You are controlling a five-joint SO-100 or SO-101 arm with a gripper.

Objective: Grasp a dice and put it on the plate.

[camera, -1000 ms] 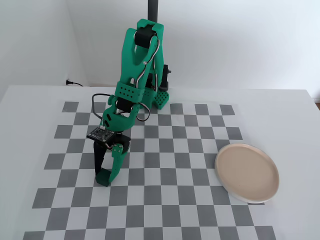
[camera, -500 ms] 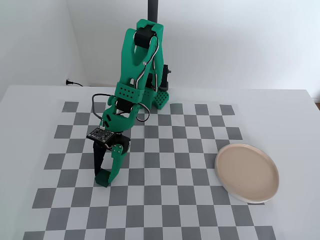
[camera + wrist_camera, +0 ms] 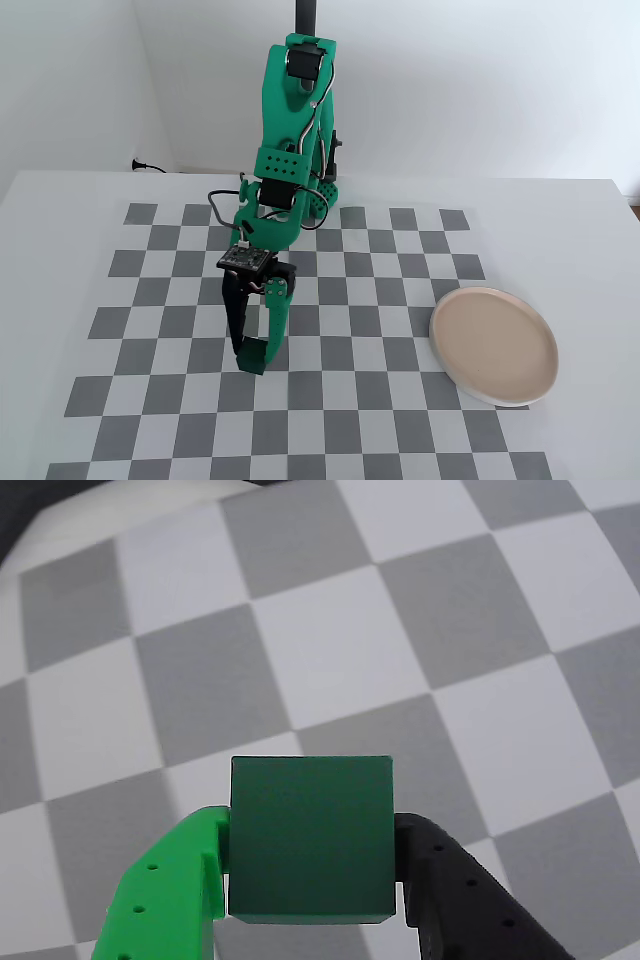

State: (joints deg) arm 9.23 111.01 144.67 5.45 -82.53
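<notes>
The claw (image 3: 312, 880) is clamped on the dice (image 3: 311, 838), with one bright green finger (image 3: 170, 890) pressed to one side and one black finger (image 3: 460, 895) pressed to the other in the wrist view. The dice is a plain dark green cube with no dots on the faces that show. It fills the gap between the two fingers, and gray and white squares show below it. In the fixed view the claw (image 3: 252, 358) points down at the checkered mat (image 3: 330, 400), very close to it, and I cannot tell if the dice touches the mat or hangs just above it. The dice itself can be picked out there because most of it shows between the fingertips. The plate (image 3: 494, 390) is empty and sits well apart from the claw, off to the right in the fixed view and at about the same depth on the counter (image 3: 580, 230). So the next move, I think, is to carry the dice sideways to the right, over several squares, and let it go above the plate. The dice is a cube, so it has no long side to line up. I see no words, labels or brand names that can be read anywhere.
</notes>
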